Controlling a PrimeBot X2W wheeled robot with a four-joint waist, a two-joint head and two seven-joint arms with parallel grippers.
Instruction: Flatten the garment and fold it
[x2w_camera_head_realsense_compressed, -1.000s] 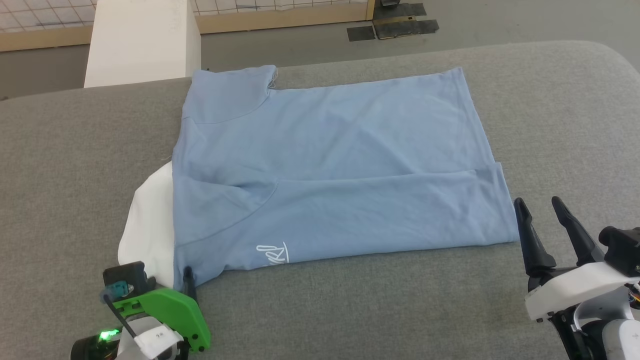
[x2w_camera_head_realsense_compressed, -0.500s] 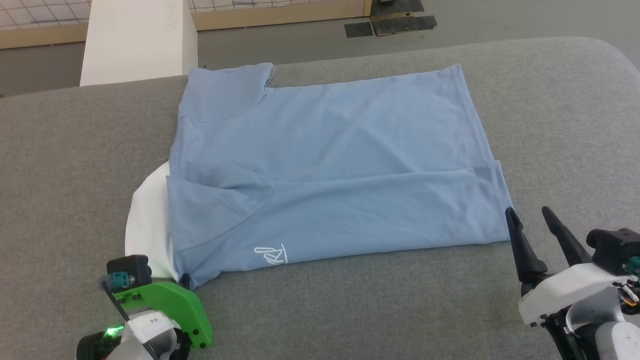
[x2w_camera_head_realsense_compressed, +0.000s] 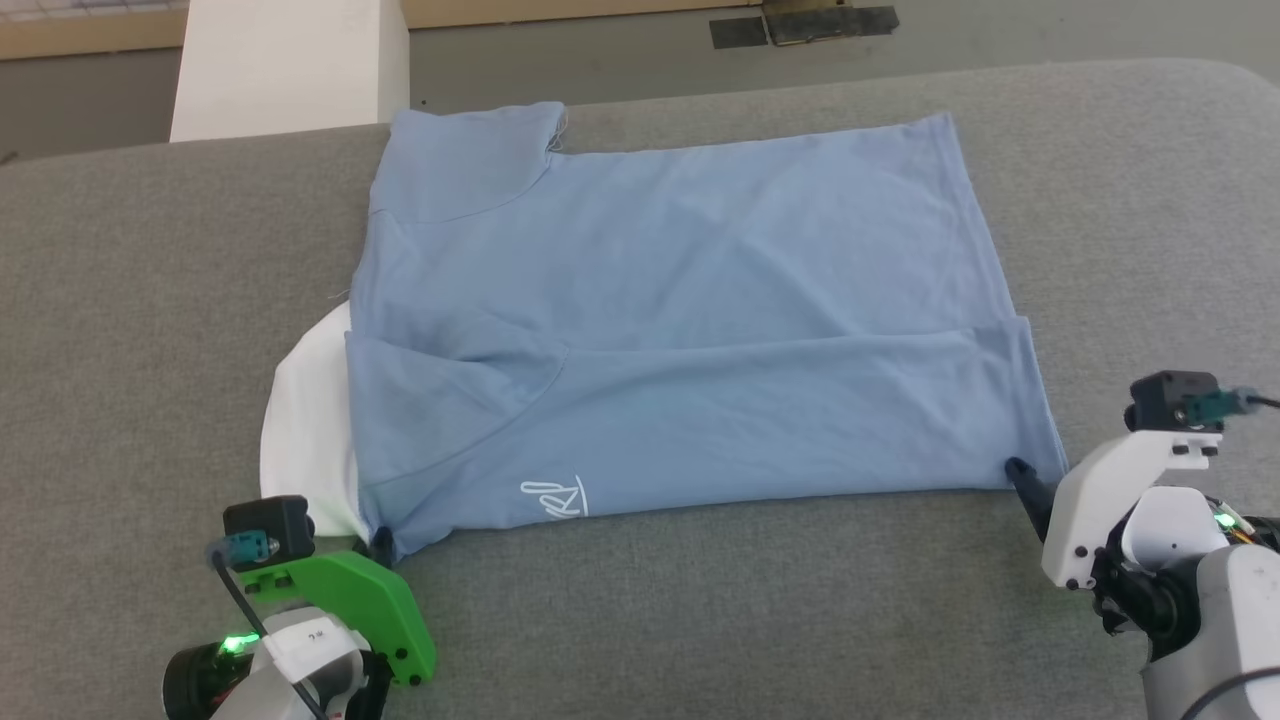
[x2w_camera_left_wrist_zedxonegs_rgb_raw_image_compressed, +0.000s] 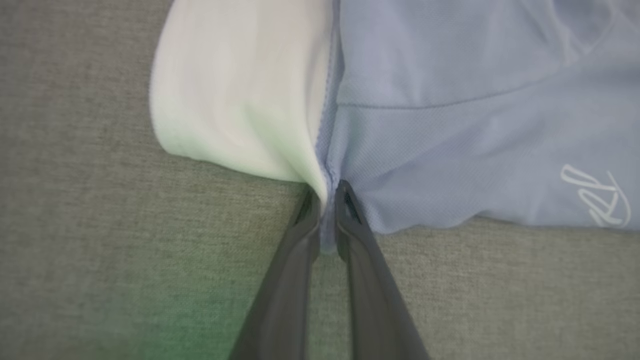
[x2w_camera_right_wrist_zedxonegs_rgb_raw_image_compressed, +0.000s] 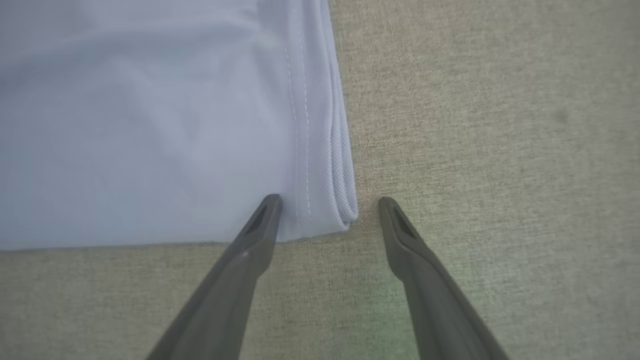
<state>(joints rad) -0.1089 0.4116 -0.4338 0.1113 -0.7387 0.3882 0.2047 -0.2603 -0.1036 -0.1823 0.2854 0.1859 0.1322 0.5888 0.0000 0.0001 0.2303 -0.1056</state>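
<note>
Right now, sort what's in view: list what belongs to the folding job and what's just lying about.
Job in hand:
- garment, light blue, spread out
- left tool, shut on its near corner
- right tool, open, hem corner between its fingers

Lying about:
- white block beyond the grey surface
- dark plates on the floor

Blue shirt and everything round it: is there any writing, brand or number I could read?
On the garment, near its front edge, a white script logo: looping cursive letters, too stylised to read for sure.
No other word, number or sign can be made out.
</note>
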